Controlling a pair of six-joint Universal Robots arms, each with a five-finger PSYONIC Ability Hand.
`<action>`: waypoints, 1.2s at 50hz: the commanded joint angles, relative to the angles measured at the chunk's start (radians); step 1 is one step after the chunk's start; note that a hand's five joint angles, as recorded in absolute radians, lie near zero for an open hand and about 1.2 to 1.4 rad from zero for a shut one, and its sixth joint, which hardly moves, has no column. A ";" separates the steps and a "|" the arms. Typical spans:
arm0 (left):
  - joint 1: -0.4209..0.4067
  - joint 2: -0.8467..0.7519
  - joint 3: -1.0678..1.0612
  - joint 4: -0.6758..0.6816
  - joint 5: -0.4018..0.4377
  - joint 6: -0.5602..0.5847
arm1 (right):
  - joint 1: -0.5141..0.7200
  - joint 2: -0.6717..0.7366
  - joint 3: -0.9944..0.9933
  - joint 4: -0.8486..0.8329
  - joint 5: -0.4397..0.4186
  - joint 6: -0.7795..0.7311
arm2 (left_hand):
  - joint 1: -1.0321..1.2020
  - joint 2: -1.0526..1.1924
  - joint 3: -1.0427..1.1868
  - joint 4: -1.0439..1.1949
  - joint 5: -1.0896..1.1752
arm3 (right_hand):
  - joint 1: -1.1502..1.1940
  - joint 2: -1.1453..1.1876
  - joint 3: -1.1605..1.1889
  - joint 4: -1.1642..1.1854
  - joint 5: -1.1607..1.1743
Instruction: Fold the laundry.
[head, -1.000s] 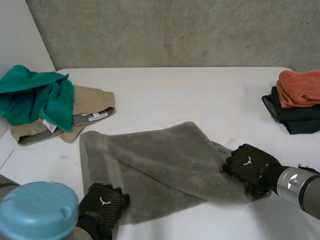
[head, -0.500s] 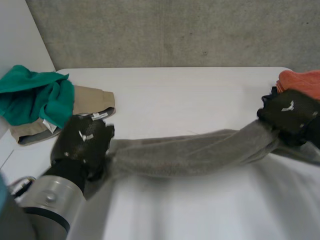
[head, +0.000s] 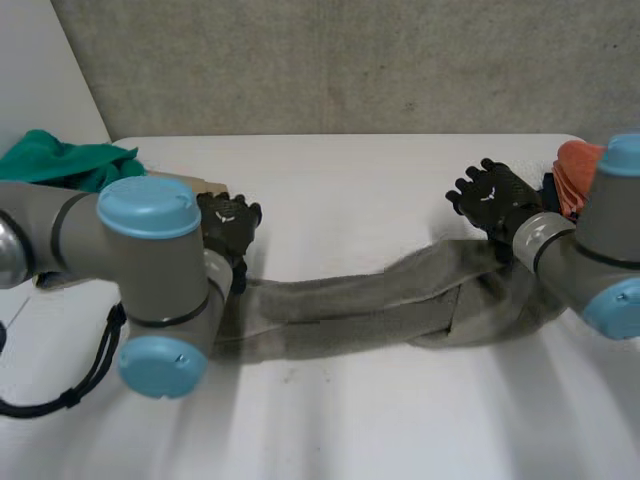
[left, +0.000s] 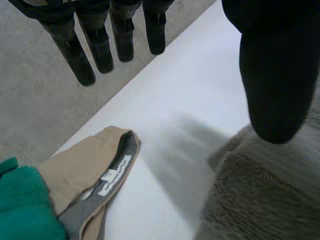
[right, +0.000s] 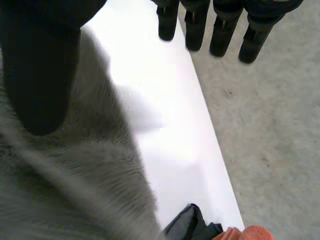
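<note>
A grey towel (head: 380, 305) lies stretched in a long bunched band across the table's middle. My left hand (head: 228, 222) hovers open just beyond the towel's left end; in its wrist view the straight fingers (left: 100, 40) and thumb (left: 275, 75) stand apart above the towel (left: 265, 195), holding nothing. My right hand (head: 492, 196) is open above the towel's right end. Its wrist view has the fingers (right: 220, 30) spread from the thumb (right: 40, 70) over the towel (right: 75, 190), with nothing between them.
A green cloth (head: 60, 165) over tan and grey garments (left: 85, 175) lies at the back left. An orange cloth (head: 575, 165) on dark folded clothes (right: 192, 227) sits at the right edge. The table's far edge (right: 210, 130) runs close past the right hand.
Both hands dragged the towel away from me, pulling it into a taut band, then let it go and opened. The towel now lies slack and both hands have lifted off it.
</note>
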 joint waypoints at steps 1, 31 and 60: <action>-0.006 0.055 -0.043 -0.001 -0.001 0.014 | -0.036 -0.055 0.064 -0.024 0.015 0.171 | -0.012 -0.042 -0.048 -0.037 -0.036 | -0.056 -0.048 -0.058 -0.064 -0.054; 0.002 0.082 -0.362 0.183 0.006 0.016 | -0.218 0.208 -0.183 0.193 -0.152 0.040 | 0.217 0.187 0.181 0.192 0.193 | 0.540 0.548 0.538 0.533 0.542; 0.008 0.056 -0.261 0.082 0.018 0.036 | -0.217 -0.027 0.091 0.107 -0.169 0.037 | 0.278 0.249 0.243 0.254 0.255 | 1.166 1.173 1.164 1.158 1.167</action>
